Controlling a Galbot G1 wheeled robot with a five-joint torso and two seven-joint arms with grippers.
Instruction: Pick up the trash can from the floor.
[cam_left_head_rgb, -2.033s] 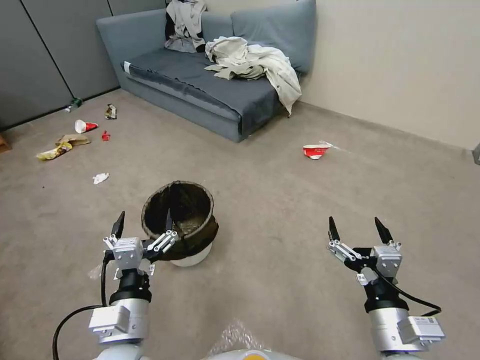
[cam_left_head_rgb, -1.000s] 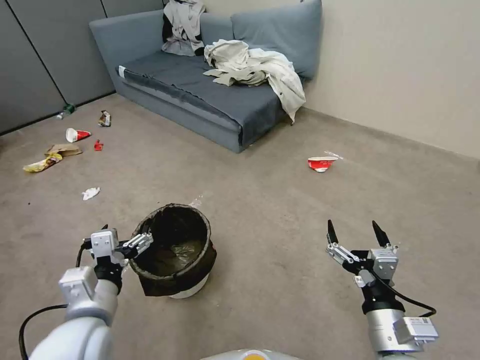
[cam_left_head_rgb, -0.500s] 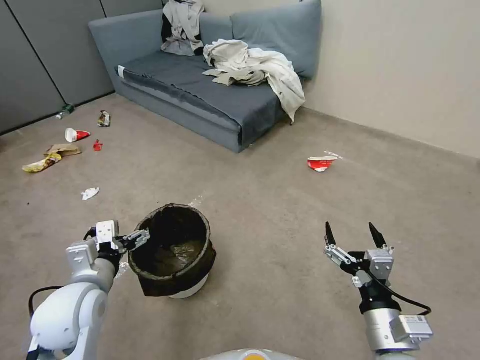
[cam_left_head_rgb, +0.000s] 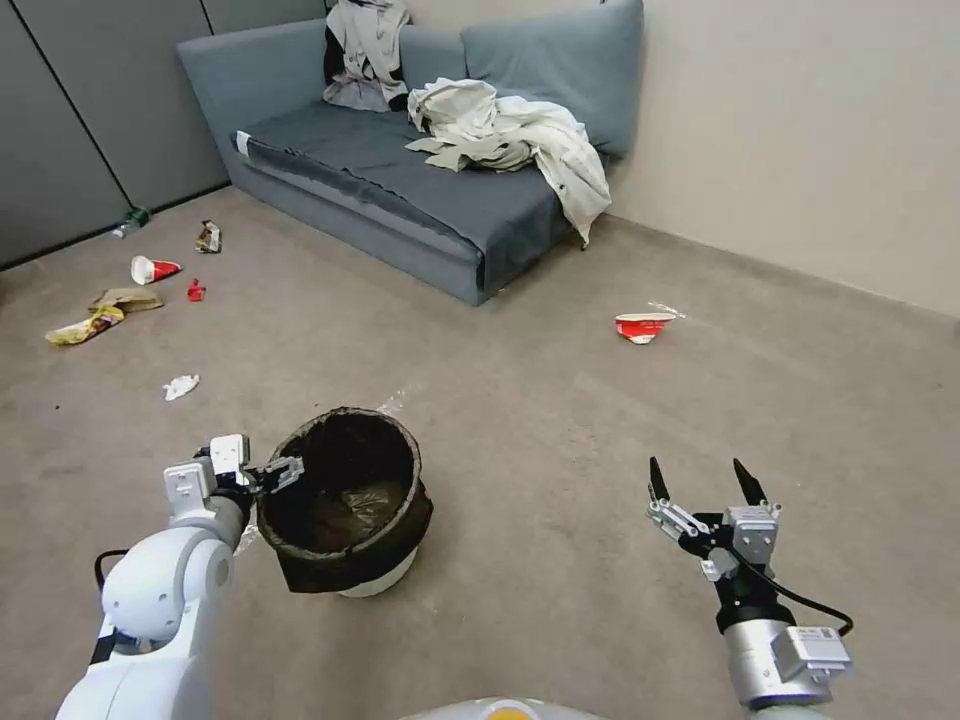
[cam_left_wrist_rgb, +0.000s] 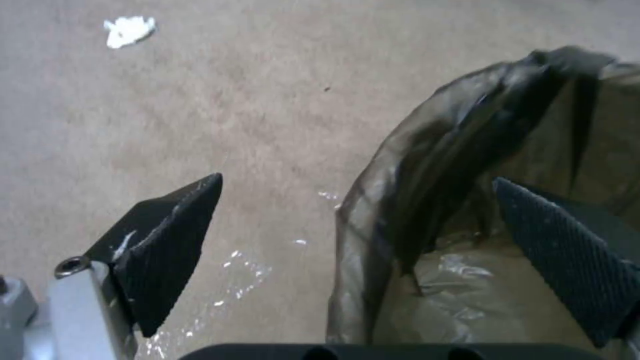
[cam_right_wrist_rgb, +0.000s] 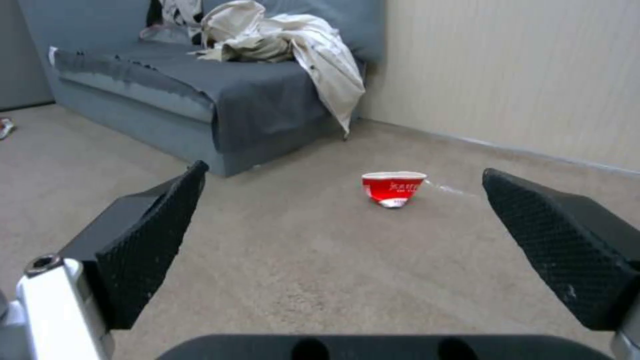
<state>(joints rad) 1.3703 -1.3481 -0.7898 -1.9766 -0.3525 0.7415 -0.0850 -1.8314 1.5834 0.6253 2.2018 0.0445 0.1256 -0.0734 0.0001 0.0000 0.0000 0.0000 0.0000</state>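
Note:
The trash can (cam_left_head_rgb: 352, 548) stands upright on the floor (cam_left_head_rgb: 560, 430), a small white bin with a dark bag folded over its rim. My left gripper (cam_left_head_rgb: 264, 479) is open at the can's left rim. In the left wrist view the bagged rim (cam_left_wrist_rgb: 427, 165) lies between the spread fingers of the left gripper (cam_left_wrist_rgb: 357, 180): one finger (cam_left_wrist_rgb: 573, 255) is inside the can, the other (cam_left_wrist_rgb: 163, 240) outside over the carpet. My right gripper (cam_left_head_rgb: 697, 470) hovers open and empty over the floor to the right of the can.
A grey sofa (cam_left_head_rgb: 400, 170) with crumpled clothes (cam_left_head_rgb: 510, 130) stands at the back against the wall. A crushed red cup (cam_left_head_rgb: 640, 327) lies on the carpet ahead of the right gripper (cam_right_wrist_rgb: 345, 172). Litter (cam_left_head_rgb: 130, 290) is scattered at the far left, a white scrap (cam_left_head_rgb: 181, 386) nearer.
My left gripper has swung from the can's near side to its left rim, settling lower with the rim between its fingers. The right gripper has sunk slightly. The can stays put.

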